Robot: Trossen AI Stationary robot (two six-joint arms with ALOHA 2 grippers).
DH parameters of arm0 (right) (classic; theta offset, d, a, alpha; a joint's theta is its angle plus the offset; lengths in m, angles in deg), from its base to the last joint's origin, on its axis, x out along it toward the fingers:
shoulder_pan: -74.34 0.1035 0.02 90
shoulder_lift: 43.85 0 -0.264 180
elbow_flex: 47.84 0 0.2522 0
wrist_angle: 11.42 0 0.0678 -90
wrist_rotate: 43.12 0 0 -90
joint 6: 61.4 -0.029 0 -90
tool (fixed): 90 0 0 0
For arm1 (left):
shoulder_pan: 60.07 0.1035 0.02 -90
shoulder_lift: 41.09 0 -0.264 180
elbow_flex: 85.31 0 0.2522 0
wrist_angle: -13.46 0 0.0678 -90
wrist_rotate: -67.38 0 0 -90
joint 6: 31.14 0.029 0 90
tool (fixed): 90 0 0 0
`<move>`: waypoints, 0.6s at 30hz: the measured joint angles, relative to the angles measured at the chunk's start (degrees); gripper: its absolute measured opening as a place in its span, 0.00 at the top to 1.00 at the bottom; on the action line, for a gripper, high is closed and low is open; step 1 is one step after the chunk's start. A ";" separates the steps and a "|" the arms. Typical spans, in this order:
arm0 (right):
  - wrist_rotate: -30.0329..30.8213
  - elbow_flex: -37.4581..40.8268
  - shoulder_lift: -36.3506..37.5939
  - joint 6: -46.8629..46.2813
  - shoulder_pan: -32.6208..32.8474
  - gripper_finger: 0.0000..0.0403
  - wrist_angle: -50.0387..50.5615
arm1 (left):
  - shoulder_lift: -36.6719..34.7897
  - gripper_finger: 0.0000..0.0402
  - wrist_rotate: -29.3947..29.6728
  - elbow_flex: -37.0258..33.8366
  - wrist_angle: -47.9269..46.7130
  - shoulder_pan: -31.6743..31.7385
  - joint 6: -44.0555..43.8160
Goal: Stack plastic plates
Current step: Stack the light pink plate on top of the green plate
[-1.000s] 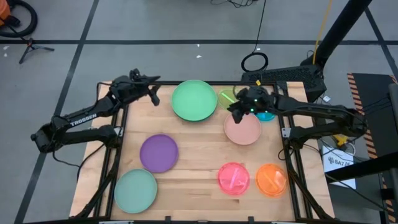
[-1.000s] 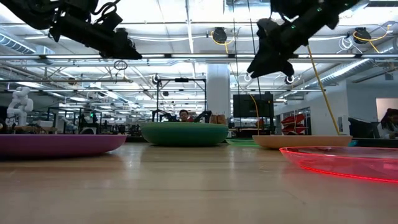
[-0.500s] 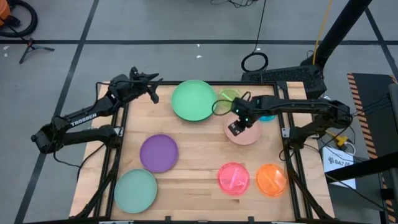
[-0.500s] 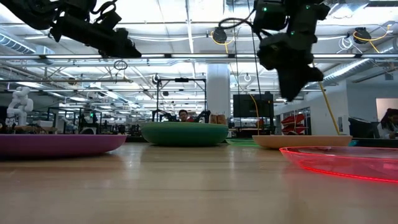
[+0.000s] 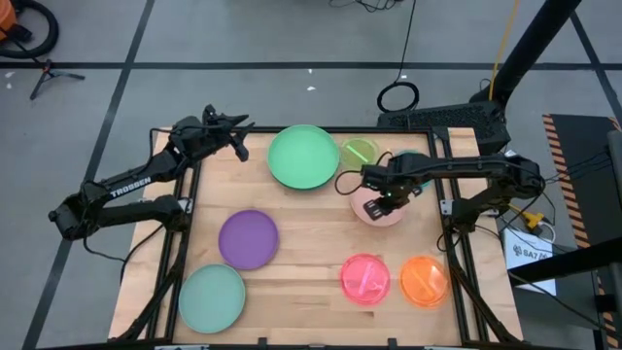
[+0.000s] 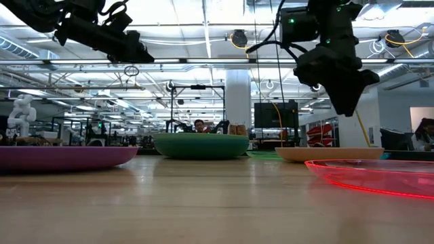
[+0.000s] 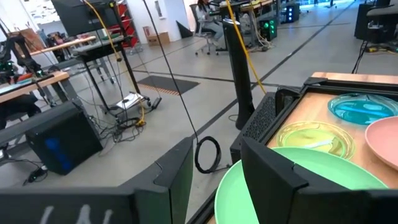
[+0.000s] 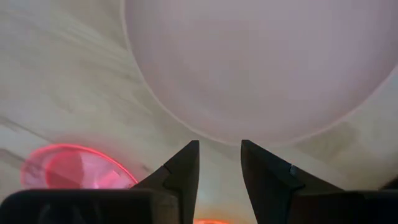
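Bare table (image 5: 311,228) lies between purple plate (image 5: 249,238) and pale pink plate (image 5: 387,212).

You are looking at plates lying flat and apart: a green plate (image 5: 303,156) at the back, lime plate (image 5: 360,153) and blue plate (image 7: 364,109) beside it, pale pink plate (image 5: 389,212), purple plate (image 5: 249,238), mint plate (image 5: 212,298), hot pink plate (image 5: 365,277), orange plate (image 5: 424,279).

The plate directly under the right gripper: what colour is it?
Pale pink plate; it shows best in the right wrist view, just beyond the open right gripper.
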 joint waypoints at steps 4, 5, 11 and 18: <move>-0.95 0.00 0.00 -4.01 0.00 0.72 -2.19 | 0.00 0.64 0.00 0.00 -0.81 0.00 0.04; -1.48 0.00 0.00 -4.63 0.00 0.72 -2.70 | 0.00 0.64 0.00 0.00 -1.07 0.00 0.14; -1.82 0.00 0.00 -2.61 0.39 0.72 -11.45 | 0.00 0.64 0.00 0.00 -1.26 0.00 0.46; -1.98 0.00 -3.33 0.72 3.30 0.72 -19.81 | 0.00 0.64 0.00 0.00 -1.26 0.00 0.49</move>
